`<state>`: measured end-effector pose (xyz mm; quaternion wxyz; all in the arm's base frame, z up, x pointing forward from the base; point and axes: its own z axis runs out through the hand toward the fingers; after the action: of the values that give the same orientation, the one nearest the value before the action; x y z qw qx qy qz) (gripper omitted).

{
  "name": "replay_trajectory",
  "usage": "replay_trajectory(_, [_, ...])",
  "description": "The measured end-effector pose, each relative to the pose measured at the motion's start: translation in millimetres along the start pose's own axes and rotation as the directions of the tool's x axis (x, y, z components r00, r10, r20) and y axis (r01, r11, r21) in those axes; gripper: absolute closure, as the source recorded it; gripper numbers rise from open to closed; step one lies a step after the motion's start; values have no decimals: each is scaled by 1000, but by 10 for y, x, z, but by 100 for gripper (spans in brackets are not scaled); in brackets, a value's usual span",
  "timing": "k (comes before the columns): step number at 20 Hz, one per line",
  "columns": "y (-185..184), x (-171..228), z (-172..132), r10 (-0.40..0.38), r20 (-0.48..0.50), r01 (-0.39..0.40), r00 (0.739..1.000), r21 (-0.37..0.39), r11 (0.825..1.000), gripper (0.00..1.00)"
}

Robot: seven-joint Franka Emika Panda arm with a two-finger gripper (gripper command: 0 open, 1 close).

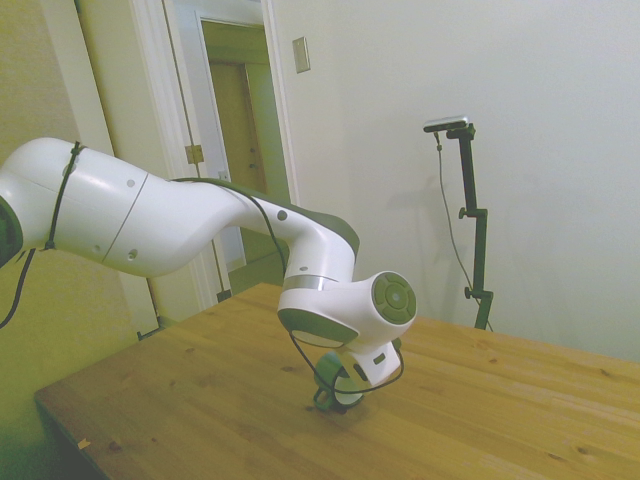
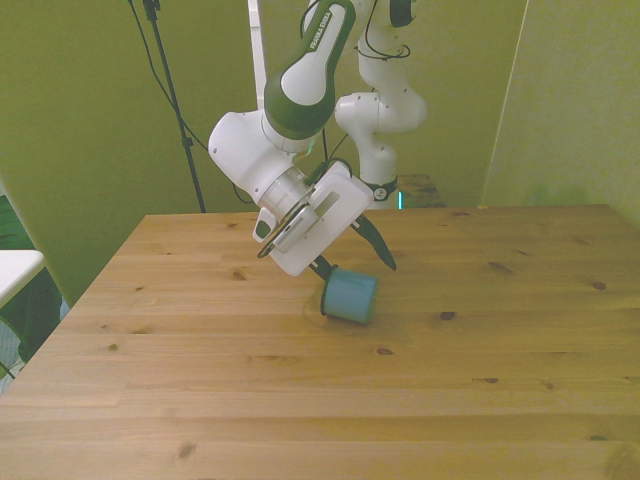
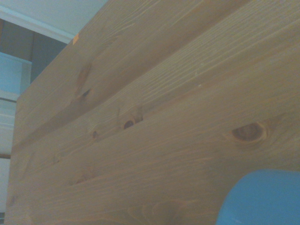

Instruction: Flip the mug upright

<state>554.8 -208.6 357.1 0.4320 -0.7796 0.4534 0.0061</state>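
One mug [image 2: 349,296] lies on its side near the middle of the wooden table [image 2: 300,400], base facing right in the front view. One claw [image 2: 352,264] hangs tilted just behind it with its fingers spread; one dark finger [image 2: 378,246] stands clear above the mug, the other sits low at the mug's rim side, and whether it touches is hard to tell. To do this well, I judge the claw should straddle one wall of the mug at the rim before pinching, then rotate slowly so the base swings down without skidding across the table. The wrist view shows only a blurred blue corner of the mug [image 3: 262,199].
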Motion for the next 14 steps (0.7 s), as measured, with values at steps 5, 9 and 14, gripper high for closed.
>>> replay_trajectory(5, [13,32,31,1,3,-1,1000,-1,1000,100])
replay_trajectory(9, [-3,49,31,-2,2,2,1000,-1,1000,100])
replay_trajectory(14, [-14,62,34,-3,3,3,1000,-1,1000,100])
